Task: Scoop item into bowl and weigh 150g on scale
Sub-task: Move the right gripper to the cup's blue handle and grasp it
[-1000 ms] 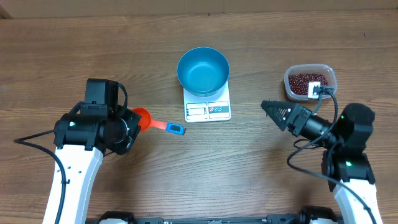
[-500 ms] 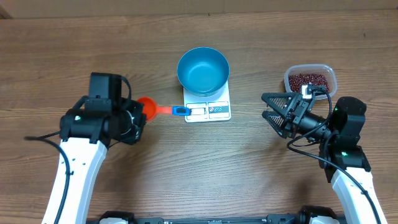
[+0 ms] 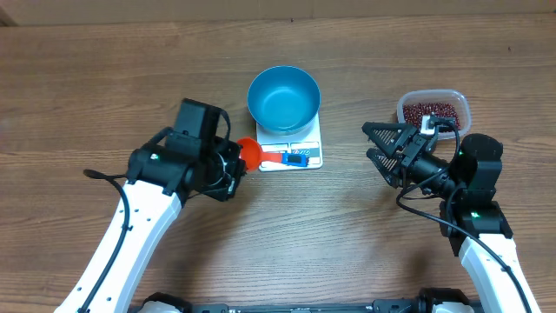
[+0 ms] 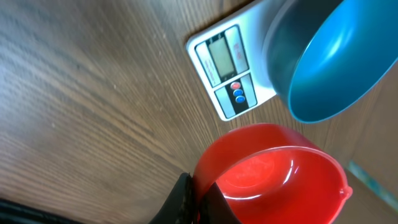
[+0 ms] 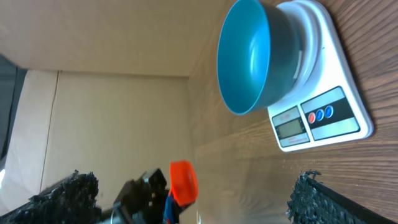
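Hovering over the wooden tabletop (image 3: pixel 130 69), the left tool (image 3: pixel 236 159) is clamped shut on the cup rim of a red plastic scoop with blue handle tip (image 3: pixel 250 154). Cup is empty, and the handle sticks out to the right across the display end of the flat white kitchen scale (image 3: pixel 311 135). Prob. held by the cup so the handle stays free. That looks like an offer to the right tool (image 3: pixel 369 142), which stands wide open w/ nothing in it, jaws facing the scale.

The round bright-blue bowl (image 3: pixel 283 97) sits on the scale's platform, empty, so whatever goes in gets weighed directly. The dark red-brown beans (image 3: pixel 432 111) are all over in the clear plastic tub (image 3: pixel 465 109), far right, just beside the right arm, so that's the arm best placed to scoop, I'd say.

Count: 1 bowl, 1 scale, 1 tub, 1 scoop, 2 arms. Beans: way too many to count. Scale panel shows 3 buttons, 1 red, 2 blue.
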`<state>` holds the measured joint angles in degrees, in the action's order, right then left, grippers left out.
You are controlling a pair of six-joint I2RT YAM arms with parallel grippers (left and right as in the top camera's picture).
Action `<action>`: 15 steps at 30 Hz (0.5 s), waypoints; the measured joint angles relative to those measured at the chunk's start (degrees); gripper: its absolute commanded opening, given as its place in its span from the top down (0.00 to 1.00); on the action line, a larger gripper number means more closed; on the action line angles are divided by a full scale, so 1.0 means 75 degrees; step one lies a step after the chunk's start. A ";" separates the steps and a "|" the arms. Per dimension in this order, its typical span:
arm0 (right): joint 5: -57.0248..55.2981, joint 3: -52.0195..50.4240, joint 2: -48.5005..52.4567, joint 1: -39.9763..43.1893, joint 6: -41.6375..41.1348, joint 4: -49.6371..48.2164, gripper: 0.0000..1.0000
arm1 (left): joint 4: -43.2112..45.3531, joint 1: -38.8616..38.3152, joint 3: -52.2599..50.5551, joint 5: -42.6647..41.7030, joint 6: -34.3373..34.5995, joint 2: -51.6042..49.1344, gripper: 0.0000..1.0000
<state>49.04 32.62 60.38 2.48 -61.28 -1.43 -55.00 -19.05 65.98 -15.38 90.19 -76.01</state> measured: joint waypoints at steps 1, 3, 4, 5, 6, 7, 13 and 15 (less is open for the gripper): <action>-0.0050 0.0000 0.0000 0.0000 -0.0029 0.0003 0.00 | 0.0012 -0.0070 0.0000 0.0023 0.0166 0.0000 0.96; -0.0114 0.0000 0.0000 -0.0020 -0.0047 0.0000 0.00 | 0.0079 -0.0201 0.0000 0.0079 0.0434 0.0000 0.96; -0.0134 0.0000 0.0000 -0.0055 -0.0055 0.0003 0.00 | 0.0117 -0.0254 0.0000 0.0111 0.0562 0.0000 0.96; -0.0146 0.0000 0.0000 -0.0105 -0.0058 0.0003 0.00 | 0.0166 -0.0294 0.0000 0.0146 0.0664 0.0000 0.96; -0.0143 0.0000 0.0000 -0.0204 -0.0058 0.0000 0.00 | 0.0224 -0.0341 0.0000 0.0178 0.0772 0.0000 0.96; -0.0154 0.0000 0.0000 -0.0294 -0.0055 -0.0006 0.00 | 0.0294 -0.0376 0.0000 0.0216 0.0892 0.0000 0.96; -0.0184 0.0000 0.0000 -0.1355 0.0344 -0.0117 0.00 | 0.0449 -0.0533 0.0000 0.0321 0.1259 0.0000 0.96; -0.0195 0.0000 0.0000 -0.1696 0.0560 -0.0125 0.00 | 0.0452 -0.0635 0.0000 0.0347 0.1370 0.0000 0.96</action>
<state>47.57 32.62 60.38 -10.24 -57.08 -2.37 -51.62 -23.81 65.98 -12.78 100.47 -76.01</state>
